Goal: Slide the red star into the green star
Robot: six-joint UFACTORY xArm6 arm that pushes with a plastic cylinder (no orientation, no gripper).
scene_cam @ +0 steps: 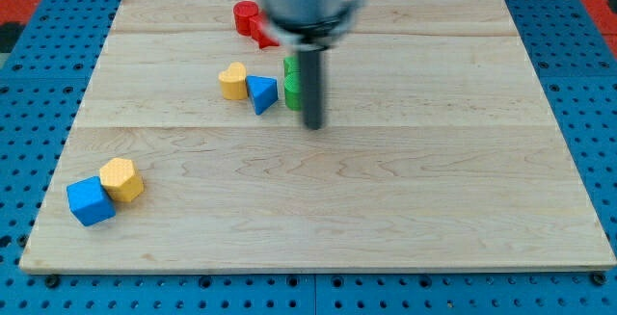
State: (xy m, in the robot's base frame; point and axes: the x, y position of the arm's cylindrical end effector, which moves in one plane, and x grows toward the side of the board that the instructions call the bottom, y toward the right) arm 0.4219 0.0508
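A red block (246, 13), round in shape, sits near the view's top. A second red block (263, 34) touches it on the lower right and is partly hidden by the arm; its shape is unclear. Green blocks (291, 85) stand below them, partly hidden behind the dark rod; their shapes cannot be made out. My tip (313, 125) rests on the board just right of and slightly below the green blocks.
A yellow heart (232, 80) and a blue triangle (261, 93) touch each other left of the green blocks. A yellow hexagon (121, 179) and a blue cube (90, 200) touch near the board's bottom left. The wooden board (405, 190) lies on a blue pegged surface.
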